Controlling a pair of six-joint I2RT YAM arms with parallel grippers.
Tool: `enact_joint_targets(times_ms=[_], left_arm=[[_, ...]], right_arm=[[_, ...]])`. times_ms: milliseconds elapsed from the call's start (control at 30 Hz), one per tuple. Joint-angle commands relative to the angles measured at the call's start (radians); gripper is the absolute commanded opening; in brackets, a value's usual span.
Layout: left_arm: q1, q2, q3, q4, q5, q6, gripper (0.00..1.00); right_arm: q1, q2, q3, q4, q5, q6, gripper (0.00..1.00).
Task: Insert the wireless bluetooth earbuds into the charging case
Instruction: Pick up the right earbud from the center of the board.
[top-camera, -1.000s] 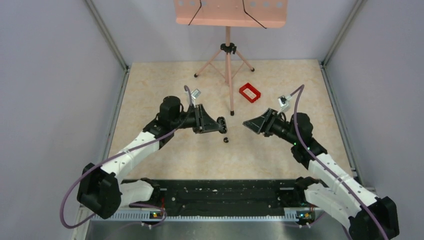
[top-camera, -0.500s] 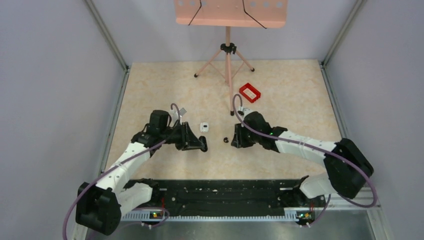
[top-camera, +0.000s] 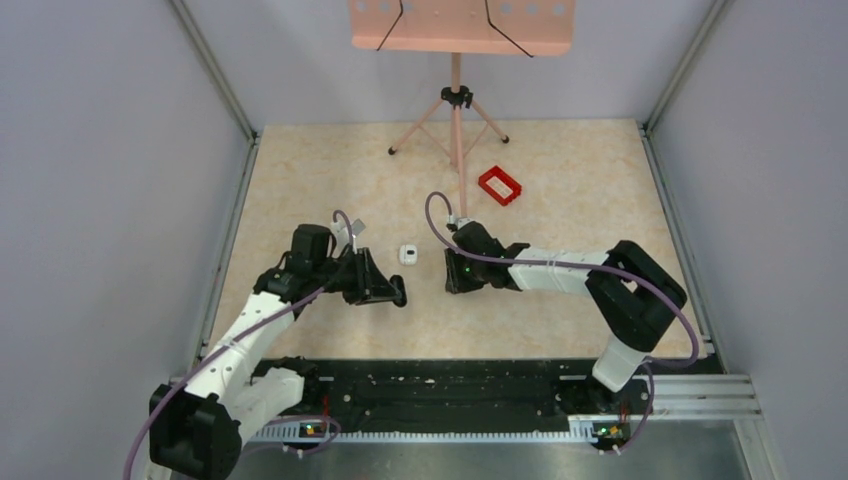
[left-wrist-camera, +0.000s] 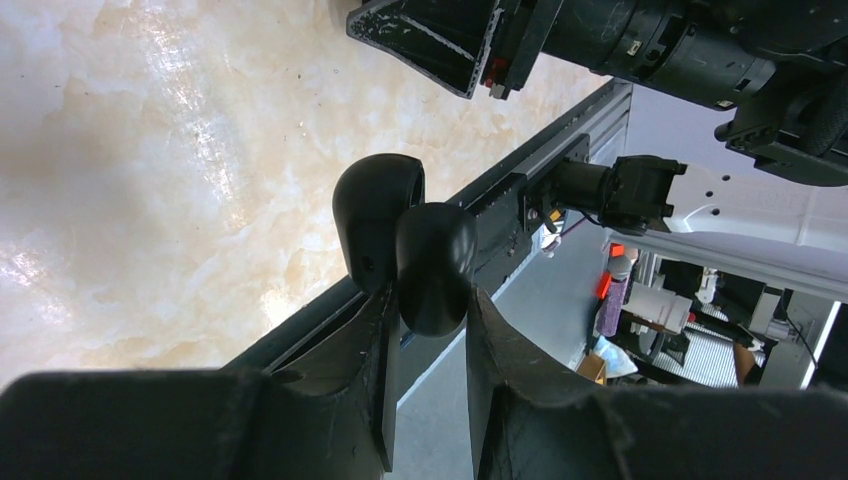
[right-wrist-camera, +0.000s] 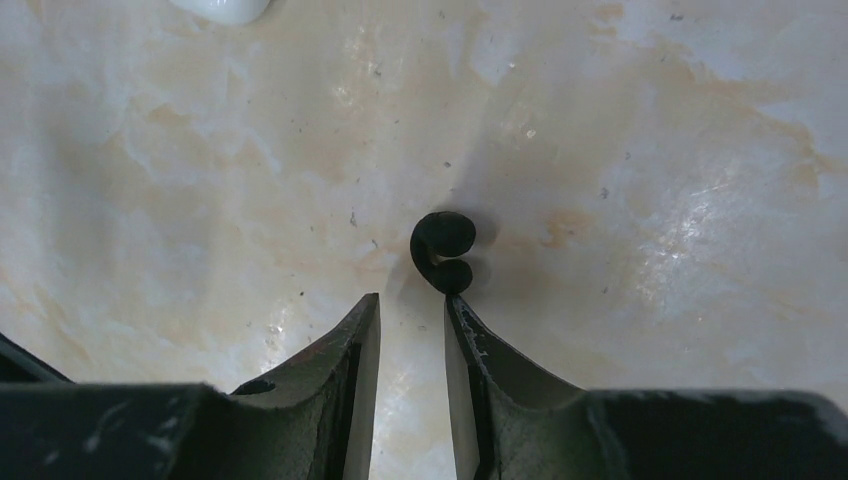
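Note:
My left gripper (left-wrist-camera: 428, 300) is shut on the charging case (left-wrist-camera: 433, 262), a glossy black oval held off the table with its lid (left-wrist-camera: 375, 222) hinged open. In the top view this gripper (top-camera: 397, 293) is left of centre and points right. The right gripper (right-wrist-camera: 412, 300) points down at the table, open by a narrow gap with nothing between its fingers. One small black earbud (right-wrist-camera: 443, 250) lies on the table just beyond its right fingertip (right-wrist-camera: 455, 310), touching or nearly so. In the top view the right gripper (top-camera: 453, 281) hides the earbud.
A small white rounded-square object (top-camera: 408, 254) lies between the two grippers, and its edge shows in the right wrist view (right-wrist-camera: 225, 8). A red rectangular frame (top-camera: 500, 185) sits behind. A pink tripod stand (top-camera: 457, 110) stands at the back. The black rail (top-camera: 450, 385) runs along the near edge.
The right arm has swung left and down over the earbud, its jaws narrowing. The left arm has drawn back and to the left with the case still held.

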Motion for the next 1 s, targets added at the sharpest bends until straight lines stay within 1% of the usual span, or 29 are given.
enact_joint_targets(times_ms=[0,167,433,633,800,967], left_arm=[[0.008,-0.024,0.048,0.007,0.000,0.013,0.00],[0.009,-0.035,0.044,0.013,0.004,0.009,0.00],[0.010,-0.044,0.033,0.029,0.015,0.001,0.00],[0.010,-0.050,0.028,0.042,0.022,-0.008,0.00],[0.011,-0.051,0.027,0.051,0.027,-0.015,0.00],[0.010,-0.057,0.021,0.057,0.030,-0.022,0.00]], right_arm=[[0.012,0.030,0.066,0.009,0.073,0.008,0.29],[0.012,0.034,0.073,0.003,0.140,0.013,0.30],[0.013,0.083,0.116,-0.010,0.185,-0.012,0.34],[0.020,0.100,0.153,-0.063,0.267,-0.058,0.36],[0.017,0.053,0.134,-0.089,0.338,-0.069,0.36],[-0.007,-0.012,0.073,-0.084,0.334,-0.053,0.36]])
